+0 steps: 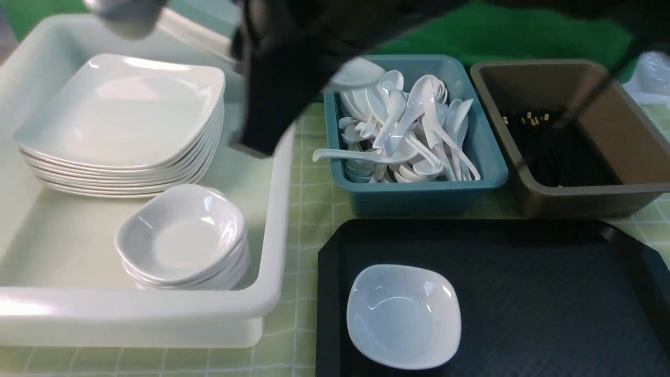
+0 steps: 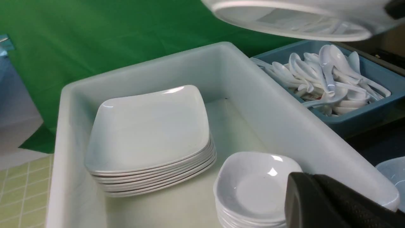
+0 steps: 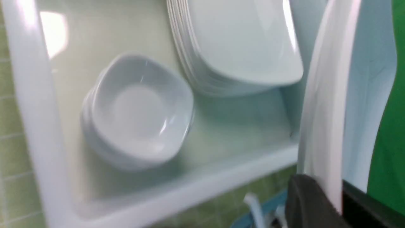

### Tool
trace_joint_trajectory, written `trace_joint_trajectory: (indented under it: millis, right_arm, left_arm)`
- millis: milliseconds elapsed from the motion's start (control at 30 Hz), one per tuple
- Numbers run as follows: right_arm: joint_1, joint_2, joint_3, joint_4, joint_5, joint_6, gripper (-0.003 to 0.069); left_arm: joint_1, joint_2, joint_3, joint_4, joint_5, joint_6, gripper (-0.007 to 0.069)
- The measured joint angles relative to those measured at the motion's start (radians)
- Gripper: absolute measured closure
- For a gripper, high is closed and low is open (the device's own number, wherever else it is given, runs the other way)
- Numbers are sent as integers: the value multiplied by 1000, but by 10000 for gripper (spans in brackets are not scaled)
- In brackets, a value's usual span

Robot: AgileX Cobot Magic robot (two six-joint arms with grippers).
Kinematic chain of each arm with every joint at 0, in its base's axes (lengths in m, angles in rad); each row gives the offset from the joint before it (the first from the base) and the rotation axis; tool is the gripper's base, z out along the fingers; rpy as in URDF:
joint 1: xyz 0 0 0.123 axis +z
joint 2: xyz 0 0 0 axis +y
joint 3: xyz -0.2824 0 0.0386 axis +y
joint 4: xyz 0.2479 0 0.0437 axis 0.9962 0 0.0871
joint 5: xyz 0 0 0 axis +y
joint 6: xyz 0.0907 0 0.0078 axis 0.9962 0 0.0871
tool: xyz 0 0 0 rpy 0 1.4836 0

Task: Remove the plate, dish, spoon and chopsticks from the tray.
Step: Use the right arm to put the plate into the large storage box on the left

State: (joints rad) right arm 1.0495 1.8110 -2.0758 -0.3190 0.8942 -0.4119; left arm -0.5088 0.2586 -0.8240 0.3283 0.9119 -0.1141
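My right gripper (image 3: 322, 186) is shut on the rim of the large white plate (image 3: 329, 110). It holds the plate on edge above the white tub's right wall. The plate's underside shows overhead in the left wrist view (image 2: 284, 19). In the front view the right arm (image 1: 272, 78) is a dark bulk across the top. The small bluish-white dish (image 1: 403, 314) sits alone on the black tray (image 1: 549, 303), near its left end. My left gripper (image 2: 297, 180) is shut and empty, short of the tub's near wall. The task's own spoon and chopsticks cannot be picked out.
The white tub (image 1: 272, 220) holds a stack of plates (image 1: 125, 120) and a stack of dishes (image 1: 183, 235). A teal tub (image 1: 419, 193) behind the tray is heaped with white spoons. To its right, a brown tub (image 1: 591, 199) holds black chopsticks.
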Motion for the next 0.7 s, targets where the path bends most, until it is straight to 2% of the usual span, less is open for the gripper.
trace_joint_trajectory:
  millis: [167, 400, 700]
  right_arm:
    - [-1, 256, -185, 27, -172, -185, 603]
    - [-65, 490, -273, 42, -375, -234, 603]
    - [-122, 629, -274, 62, -484, -302, 603]
  left_arm:
    - [0, -67, 0, -21, 72, -30, 604]
    - [0, -72, 0, -71, 101, -29, 604]
    - [0, -72, 0, -139, 85, 3, 604]
